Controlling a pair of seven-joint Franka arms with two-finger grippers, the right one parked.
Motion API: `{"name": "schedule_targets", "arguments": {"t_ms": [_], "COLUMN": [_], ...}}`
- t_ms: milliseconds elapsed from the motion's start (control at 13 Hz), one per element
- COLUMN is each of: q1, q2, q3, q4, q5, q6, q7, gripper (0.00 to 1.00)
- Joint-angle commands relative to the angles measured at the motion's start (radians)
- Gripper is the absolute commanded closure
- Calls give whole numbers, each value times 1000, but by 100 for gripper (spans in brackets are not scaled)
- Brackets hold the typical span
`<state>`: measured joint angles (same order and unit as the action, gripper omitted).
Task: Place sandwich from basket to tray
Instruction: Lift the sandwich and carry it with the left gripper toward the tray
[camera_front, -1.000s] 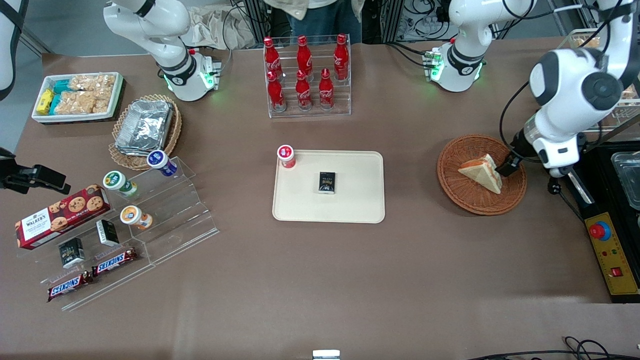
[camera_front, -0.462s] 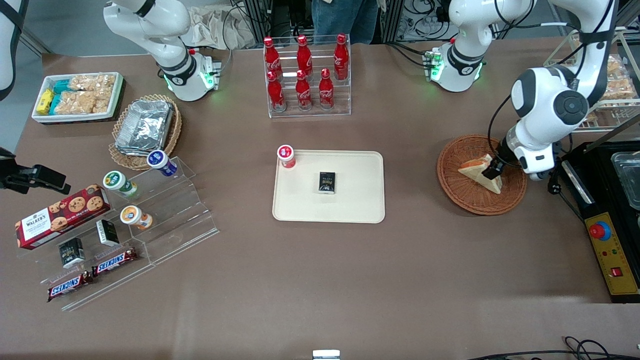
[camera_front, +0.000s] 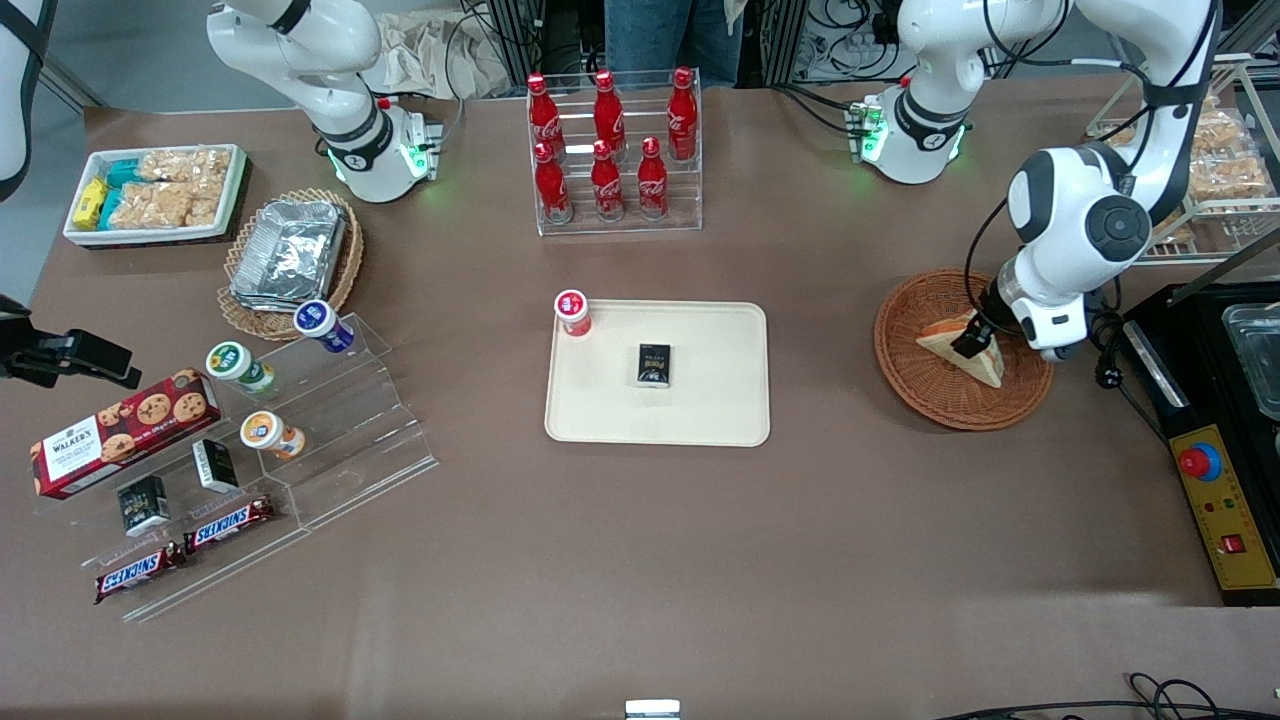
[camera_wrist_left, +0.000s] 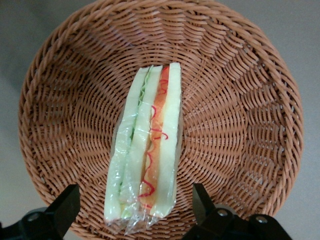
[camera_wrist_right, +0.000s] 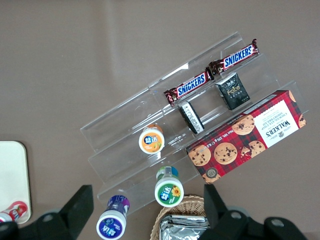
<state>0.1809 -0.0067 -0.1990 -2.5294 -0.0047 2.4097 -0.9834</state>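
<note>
The sandwich (camera_wrist_left: 146, 150) lies in the basket (camera_wrist_left: 240, 115), standing on its cut edge so that the wrist view looks straight down on its layers: pale bread, a green line, an orange-red band, all under clear wrap. That view shows the gripper (camera_wrist_left: 132, 207) with its two fingers (camera_wrist_left: 64, 207) spread wide, one on each side of the sandwich's near end and neither touching it. None of this layering or the gap at the fingers is readable from the front.

The front view shows the setting instead. Taking the tray (camera_front: 720, 400) in the middle of the desk (camera_front: 640, 560) as the landmark, the basket (camera_front: 925, 385) sits well apart from it toward the working arm's end, at about the same depth. The sandwich (camera_front: 985, 368) shows there as a pale wedge in the basket, partly covered by the gripper (camera_front: 970, 342), which hangs low over it.

On the tray lies a small black box (camera_front: 654, 364), and a red-capped cup (camera_front: 572, 311) stands at the tray's corner toward the parked arm's end, farther from the camera than the box. Farther still from the camera than the tray stands a clear rack of red bottles (camera_front: 610, 150).
</note>
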Motion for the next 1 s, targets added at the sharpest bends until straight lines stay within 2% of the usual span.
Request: {"name": "schedule_targets", "arguments": {"t_ms": [0,77,154,231,308,385,462,615,923], "q1": [-12,-12,-14,-24,-50,-63,-69,-104,-136], "q2": [22,33,39,34,33,27,11,-25,-118], "q3": [-2,-2,-2,-2,-2,-2,-3,-5,-80], "q4": [-5,-3,-5,-6,-6,-6,-5,14,131], "q5": [9,11,18,22,23,23,31,109,88], "q6": [41,69,83,83,81,80,66,-28,-213], "q7": [-12,-8,-8,-6,-3,3,9,17,101], "gripper": [0,0,21,58,80,96,100,100,100]}}
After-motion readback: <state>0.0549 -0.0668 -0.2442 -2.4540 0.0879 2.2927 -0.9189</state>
